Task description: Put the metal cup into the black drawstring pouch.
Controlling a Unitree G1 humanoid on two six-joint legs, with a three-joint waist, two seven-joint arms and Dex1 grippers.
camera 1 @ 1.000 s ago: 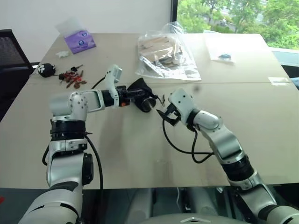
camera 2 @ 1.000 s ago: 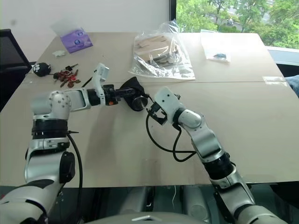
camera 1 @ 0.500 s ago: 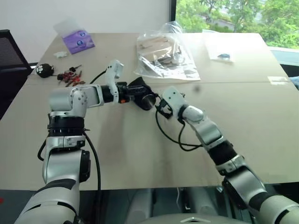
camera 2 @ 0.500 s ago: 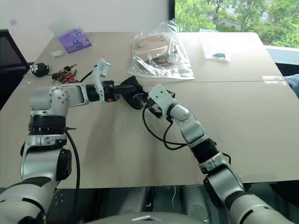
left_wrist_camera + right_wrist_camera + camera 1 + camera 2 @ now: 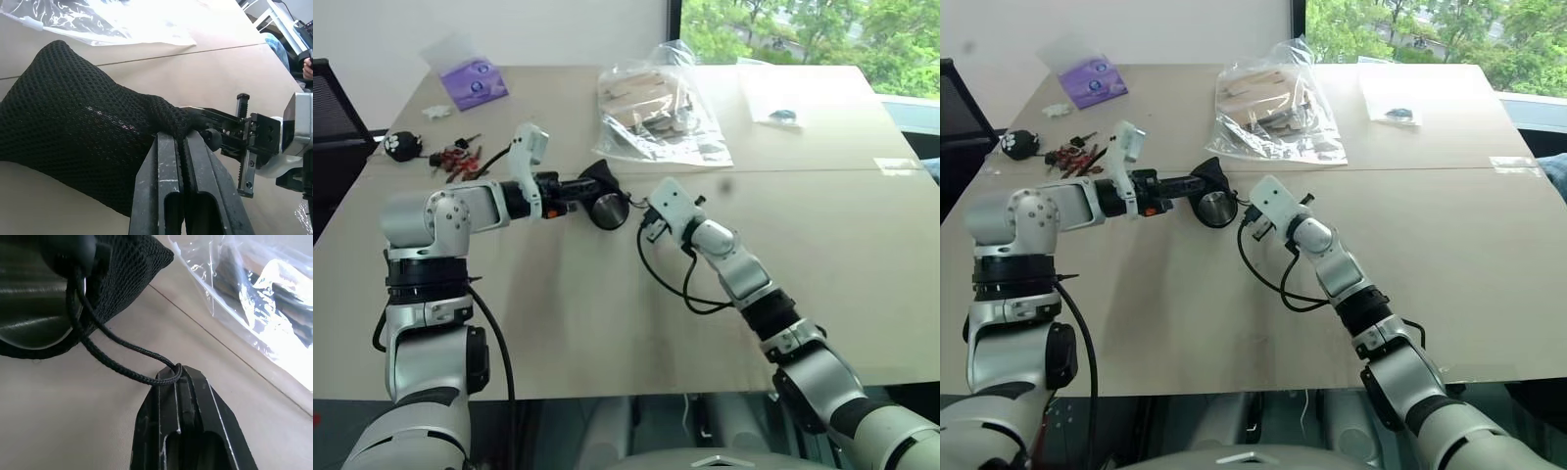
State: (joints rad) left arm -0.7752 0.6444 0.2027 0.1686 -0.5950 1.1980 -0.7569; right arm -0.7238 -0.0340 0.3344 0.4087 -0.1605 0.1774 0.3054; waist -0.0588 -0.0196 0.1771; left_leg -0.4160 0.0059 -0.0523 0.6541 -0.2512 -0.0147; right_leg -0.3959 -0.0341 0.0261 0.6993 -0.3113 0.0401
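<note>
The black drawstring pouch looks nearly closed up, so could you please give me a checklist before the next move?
1. Metal cup sits inside the black drawstring pouch: ok.
2. Left gripper shut on the pouch fabric: ok.
3. Right gripper shut on the cord: ok.
4. Cord pulled taut: not ok, it curves.
5. Pouch mouth cinched over the cup: not ok, the cup's base shows.
6. Plastic bag lies apart from the pouch: ok.
</note>
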